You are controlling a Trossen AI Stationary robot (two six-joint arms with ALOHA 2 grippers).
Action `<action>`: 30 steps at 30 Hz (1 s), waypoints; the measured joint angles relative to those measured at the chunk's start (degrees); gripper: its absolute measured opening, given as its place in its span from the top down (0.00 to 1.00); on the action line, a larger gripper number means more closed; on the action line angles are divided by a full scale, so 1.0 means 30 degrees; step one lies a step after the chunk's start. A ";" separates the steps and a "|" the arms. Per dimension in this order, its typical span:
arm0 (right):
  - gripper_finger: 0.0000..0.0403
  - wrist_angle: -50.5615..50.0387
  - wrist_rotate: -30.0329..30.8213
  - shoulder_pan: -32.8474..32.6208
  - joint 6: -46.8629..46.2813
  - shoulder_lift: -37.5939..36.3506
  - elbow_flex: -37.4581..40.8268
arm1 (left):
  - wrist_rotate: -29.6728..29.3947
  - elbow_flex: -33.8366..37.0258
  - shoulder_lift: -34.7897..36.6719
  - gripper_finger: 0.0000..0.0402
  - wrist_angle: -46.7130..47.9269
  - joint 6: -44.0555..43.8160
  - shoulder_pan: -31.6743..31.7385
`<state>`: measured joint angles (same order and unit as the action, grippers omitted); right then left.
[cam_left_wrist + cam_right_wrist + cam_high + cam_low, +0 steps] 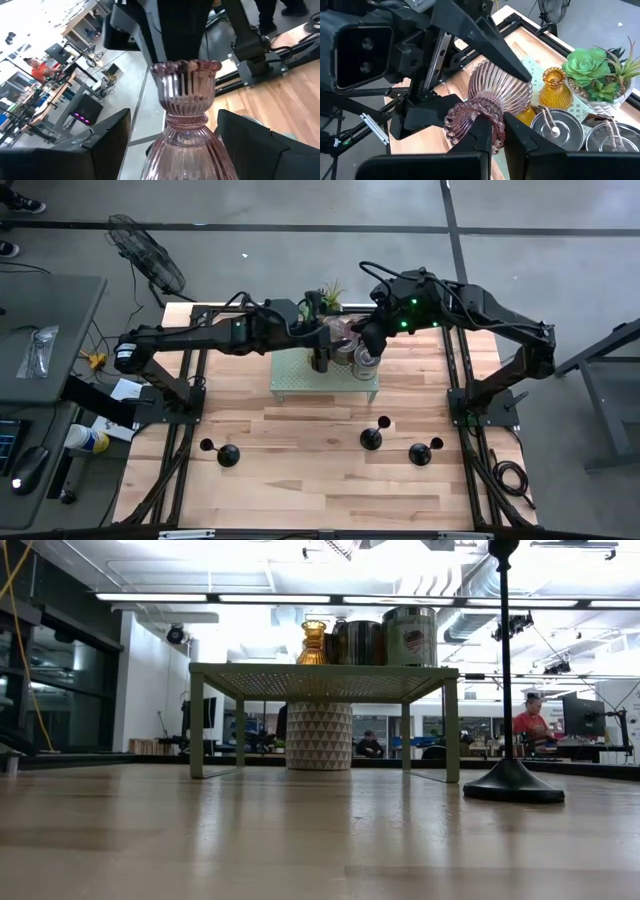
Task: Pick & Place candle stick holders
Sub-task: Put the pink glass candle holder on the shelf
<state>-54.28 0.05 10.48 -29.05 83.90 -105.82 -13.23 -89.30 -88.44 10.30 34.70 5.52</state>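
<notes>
A pink ribbed glass holder (500, 87) hangs between my two grippers above the pale green perforated stand (300, 380). My right gripper (497, 137) is shut on its scalloped rim. My left gripper (172, 150) is open, one finger on either side of the holder's round body (182, 155). An amber glass holder (554, 90) and silvery cylindrical holders (555, 130) stand on the stand by their bases. Three black holders (371, 438) stand on the table near the front. My right gripper pinches the pink holder's scalloped rim (470, 117) between its two fingers, and one finger seems to reach into the mouth. The holder is lifted clear of the stand. My left gripper's fingers (245, 145) flank the round body; whether they touch it I cannot tell.
A green spiky plant in a white pot (595, 72) stands at the stand's far edge, right behind the holders. The other black holders (228, 455) (419, 453) stand on the bare wood near the front. One shows tall in the low view (510, 780).
</notes>
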 joint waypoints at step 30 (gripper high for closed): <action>0.97 -0.0024 0.0110 0.0000 -0.0082 0.0007 0.0000 | 0.0337 0.0007 0.0029 0.71 0.0175 -0.0219 -0.0102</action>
<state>-54.35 0.38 10.48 -29.30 83.92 -105.82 -12.22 -89.27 -88.36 10.82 34.04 5.21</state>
